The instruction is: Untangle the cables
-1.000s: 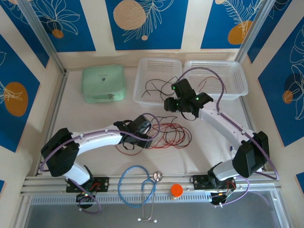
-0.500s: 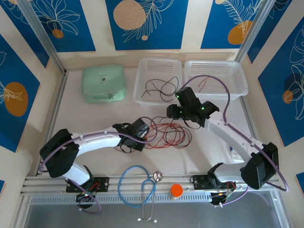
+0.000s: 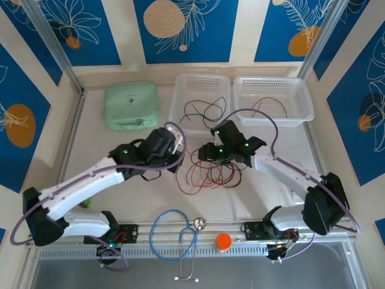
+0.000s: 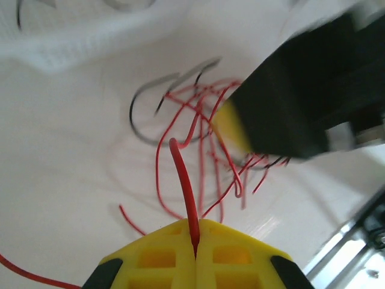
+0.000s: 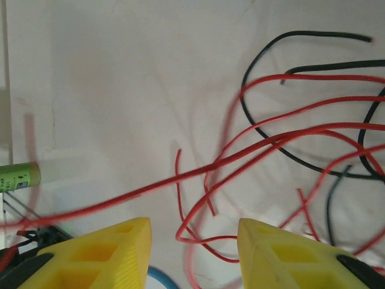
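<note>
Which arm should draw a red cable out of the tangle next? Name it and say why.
Left. The left end effector is shut on a red cable, the tangle just ahead of it. The right end effector hangs open above the tangle, gripping nothing.

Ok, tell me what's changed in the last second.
The left gripper swung away from the left side of the tangle, up toward the baskets, and is shut on a red cable. The right gripper came down from the baskets to hover open over the tangle. The green case, both baskets and the stethoscope stayed put.
</note>
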Robot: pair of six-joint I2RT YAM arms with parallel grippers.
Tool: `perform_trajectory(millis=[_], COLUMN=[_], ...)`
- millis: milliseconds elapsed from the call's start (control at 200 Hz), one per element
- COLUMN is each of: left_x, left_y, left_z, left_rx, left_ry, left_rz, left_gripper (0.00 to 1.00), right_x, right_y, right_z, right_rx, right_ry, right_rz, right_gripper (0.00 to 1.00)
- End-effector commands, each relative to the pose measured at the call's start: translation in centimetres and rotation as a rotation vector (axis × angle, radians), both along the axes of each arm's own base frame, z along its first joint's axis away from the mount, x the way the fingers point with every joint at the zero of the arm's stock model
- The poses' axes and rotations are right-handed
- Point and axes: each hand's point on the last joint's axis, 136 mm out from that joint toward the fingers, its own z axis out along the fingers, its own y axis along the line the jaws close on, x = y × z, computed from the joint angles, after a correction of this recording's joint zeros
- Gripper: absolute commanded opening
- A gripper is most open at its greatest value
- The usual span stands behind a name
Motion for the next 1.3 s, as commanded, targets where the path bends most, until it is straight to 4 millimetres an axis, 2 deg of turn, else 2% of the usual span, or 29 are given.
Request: perform_trajectory(millis=[0, 105, 185, 430, 690, 785, 865, 990, 1121, 1196, 1296], left_x=[-1.1, -1.1, -1.0, -0.1, 0.2, 0.1, 0.1, 0.7, 1.7, 2.3, 3.2], left_y=[1.2, 0.9, 0.6, 0.0, -0.5, -0.7, -1.0, -2.0, -4.0, -5.2, -6.7], left_z=[2.2, 5.4, 8.1, 16.1, 21.1, 22.8, 23.9, 25.0, 25.2, 25.0, 24.4], left_rx=[0.030, -0.027, -0.068, -0.148, -0.205, -0.238, -0.257, -0.272, -0.281, -0.280, -0.272], left_ry=[-0.019, -0.080, -0.139, -0.324, -0.439, -0.475, -0.502, -0.533, -0.542, -0.538, -0.522], left_rz=[-0.054, -0.079, -0.099, -0.133, -0.156, -0.170, -0.182, -0.198, -0.225, -0.235, -0.250], left_gripper=[0.00, 0.00, 0.00, 0.00, 0.00, 0.00, 0.00, 0.00, 0.00, 0.00, 0.00], right_x=[0.3, 0.5, 0.6, 0.8, 0.2, -0.1, -0.4, -0.6, -1.6, -2.6, -4.6], right_y=[2.8, 3.5, 3.4, 0.3, -3.6, -4.5, -5.1, -7.5, -10.0, -10.7, -10.5], right_z=[-0.1, -1.8, -3.6, -7.4, -9.2, -9.1, -8.1, -4.7, 1.1, 5.0, 10.7], right_rx=[0.081, 0.076, 0.060, -0.025, -0.095, -0.103, -0.121, -0.176, -0.145, -0.097, -0.044], right_ry=[0.032, 0.070, 0.101, 0.141, 0.148, 0.132, 0.079, -0.072, -0.289, -0.437, -0.651], right_rz=[0.007, -0.024, -0.054, -0.167, -0.258, -0.256, -0.223, -0.200, -0.156, -0.097, 0.038], right_gripper=[0.43, 0.44, 0.43, 0.25, 0.17, 0.12, 0.11, 0.11, 0.15, 0.27, 0.46])
